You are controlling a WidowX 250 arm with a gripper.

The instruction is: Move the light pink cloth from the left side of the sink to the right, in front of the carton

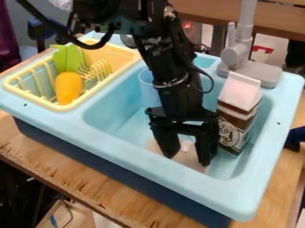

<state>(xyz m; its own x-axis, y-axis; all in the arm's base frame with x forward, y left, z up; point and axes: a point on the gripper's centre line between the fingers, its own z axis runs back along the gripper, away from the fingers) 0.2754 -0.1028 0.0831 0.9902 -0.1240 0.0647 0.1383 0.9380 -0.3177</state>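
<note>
the black claw (188, 156) hangs in the larger basin of the toy sink (128, 144), its two fingers well apart, pointing down over a flat, pale brown patch (191, 161) with one small white piece on it, too unclear to name. right beside one finger stands one carton (236, 127), inside the same basin, its long axis running up from the basin floor to a peaked top and its printed side turned to the camera; whether it touches the finger i cannot tell. it is box-shaped, brown and white, with flat faces and a pale folded roof. behind the arm is one smooth, rounded blue cup (147, 89). the sink is pale blue, smooth and plastic-looking, with one grey faucet (236, 58) of rounded parts at its back rim. the smaller side holds one yellow rack (58, 108) with thin ribs; in it lies one orange toy carrot (68, 88), plump and smooth, its long axis running from a rounded near end back to a green leafy top (67, 59). under it all is one wooden table (110, 189) with a rough, splintered edge.
</note>
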